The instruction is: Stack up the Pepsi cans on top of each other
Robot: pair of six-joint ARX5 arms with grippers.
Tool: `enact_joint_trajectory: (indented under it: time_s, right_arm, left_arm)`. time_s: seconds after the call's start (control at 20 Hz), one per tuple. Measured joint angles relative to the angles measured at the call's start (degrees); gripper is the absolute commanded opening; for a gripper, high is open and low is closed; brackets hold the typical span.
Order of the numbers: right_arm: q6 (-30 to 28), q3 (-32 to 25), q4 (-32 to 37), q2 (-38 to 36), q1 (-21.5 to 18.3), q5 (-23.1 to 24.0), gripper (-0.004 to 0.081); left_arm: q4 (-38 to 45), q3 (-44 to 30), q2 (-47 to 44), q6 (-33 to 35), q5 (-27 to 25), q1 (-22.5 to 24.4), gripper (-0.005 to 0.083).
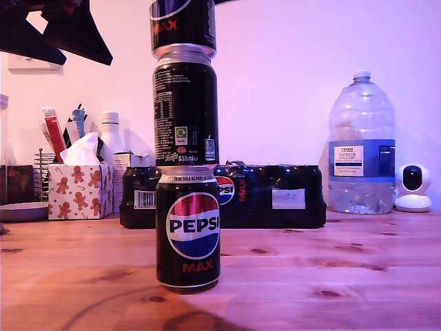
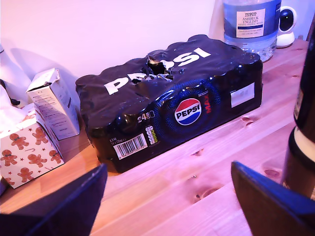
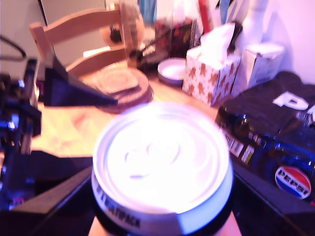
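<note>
Three black aluminium Pepsi Max cans [image 1: 186, 110] stacked upright on wooden tabletop [image 1: 331, 276] before dark shrink-wrapped multipack [image 2: 172, 103]; my second gripper [image 3: 162, 196] jaws pinch top can, my first gripper [image 2: 167, 201] jaws spread, empty.

Purple-tinted light; blurred, glaring can top [image 3: 162, 162]

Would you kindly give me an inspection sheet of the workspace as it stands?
Surface: wooden table, knotty.
Job's things: bottom Pepsi can, middle Pepsi can and top Pepsi can stand in one upright column.
Clutter: multipack, tissue box, water bottle, small white camera behind.
Grippers: my first gripper open, holding nothing; my second gripper closed around the top Pepsi can.
Cables: a black one at the upper left of my second wrist view.
Surroundings: white wall, wooden chair.
</note>
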Motion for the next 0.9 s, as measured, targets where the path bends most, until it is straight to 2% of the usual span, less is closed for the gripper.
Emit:
enact_joint_trajectory:
  time_s: [0.2,0.75,0.9]
  right_arm:
    - [0.0,1.0,-1.2,0.0,0.0,0.0,0.0689]
    - [-0.2,8.3,-4.6,-0.7,0.7,0.1,0.0689]
    - [-3.0,10.0,-6.1,-0.8,0.7,4.0,0.0689]
  left_arm:
    - [0.0,0.0,0.0,0.0,0.0,0.0,0.073]
    - [0.0,0.0,0.0,0.0,0.0,0.0,0.073]
    - [0.0,0.0,0.0,0.1,0.0,0.0,0.073]
